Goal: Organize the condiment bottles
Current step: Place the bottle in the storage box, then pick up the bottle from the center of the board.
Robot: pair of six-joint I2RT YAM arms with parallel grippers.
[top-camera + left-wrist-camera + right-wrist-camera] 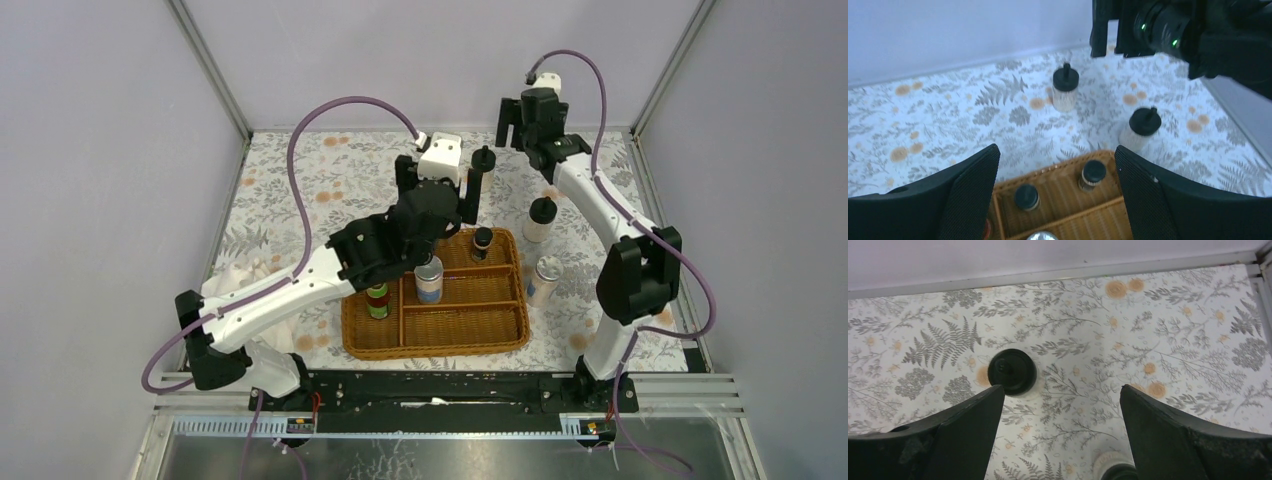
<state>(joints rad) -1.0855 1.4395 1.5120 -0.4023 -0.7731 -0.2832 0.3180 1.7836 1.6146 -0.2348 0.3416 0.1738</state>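
Both arms reach over the table's far end as I sort the condiment bottles. The right gripper (1062, 390), jaws apart and empty, looks at a slant toward the far cream jar (1012, 371). The jar stands upright on the patterned cloth (1173, 340), off-centre and close by one finger. The left gripper (1057, 150), likewise spread and empty, hangs over the wicker tray (500, 335), where two dark jars (1026, 196) already sit, with that cream jar well ahead of it. I judge the right arm better placed: a sideways shift, then down.

fern-print tablecloth (300, 190), tan basket (470, 322), black-lidded cream jar (1065, 90)
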